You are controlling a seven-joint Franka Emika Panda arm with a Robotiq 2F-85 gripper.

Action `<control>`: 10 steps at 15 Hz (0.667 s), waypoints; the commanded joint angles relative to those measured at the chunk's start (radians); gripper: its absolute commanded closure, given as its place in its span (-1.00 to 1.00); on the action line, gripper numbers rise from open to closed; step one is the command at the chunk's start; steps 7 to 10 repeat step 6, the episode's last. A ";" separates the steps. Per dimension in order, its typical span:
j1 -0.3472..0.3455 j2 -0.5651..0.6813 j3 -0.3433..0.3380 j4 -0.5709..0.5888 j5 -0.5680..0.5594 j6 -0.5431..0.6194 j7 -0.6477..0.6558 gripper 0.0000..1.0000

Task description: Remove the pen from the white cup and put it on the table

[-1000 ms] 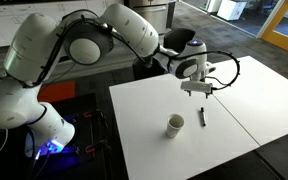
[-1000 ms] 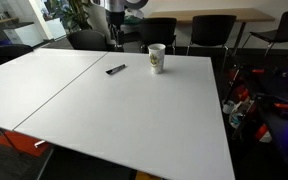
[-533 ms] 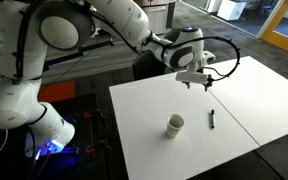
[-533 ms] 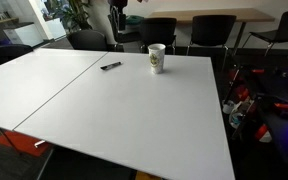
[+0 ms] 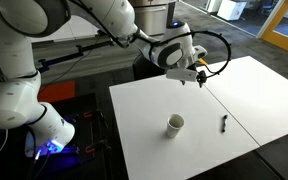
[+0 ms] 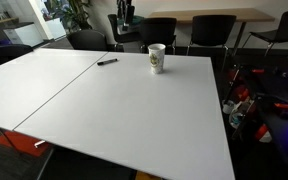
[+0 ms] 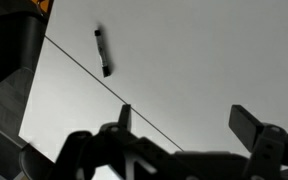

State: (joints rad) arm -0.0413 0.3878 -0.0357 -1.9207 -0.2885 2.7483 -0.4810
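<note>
**White cup** [image 5: 175, 124]: stands upright on the tabletop [image 5: 149, 100], toward the near edge in an exterior view. **Pen** [image 5: 223, 123]: out of the cup, lying flat on the tabletop well apart from it, just beside the seam [image 7: 74, 59] on the cup's panel. **Gripper** [image 5: 198, 78]: hangs above the tabletop's far edge. In the wrist view its fingers [image 7: 246, 122] are spread apart, holding nothing.

An office — black chairs [image 6: 209, 32] line the table [image 6: 124, 110].
</note>
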 commanded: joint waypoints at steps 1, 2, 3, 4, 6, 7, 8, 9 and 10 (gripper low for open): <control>-0.010 -0.016 0.012 -0.024 -0.014 0.020 0.011 -1.00; -0.010 -0.030 0.011 -0.048 -0.016 0.038 0.013 -1.00; -0.011 -0.041 0.011 -0.064 -0.016 0.044 0.012 -1.00; -0.010 -0.047 0.011 -0.071 -0.016 0.045 0.012 -1.00; -0.010 -0.053 0.011 -0.078 -0.016 0.046 0.012 -1.00; -0.010 -0.053 0.011 -0.078 -0.016 0.046 0.012 -1.00; -0.010 -0.053 0.011 -0.078 -0.016 0.046 0.012 -1.00; -0.010 -0.053 0.011 -0.078 -0.016 0.046 0.012 -1.00; -0.010 -0.053 0.011 -0.078 -0.016 0.046 0.012 -1.00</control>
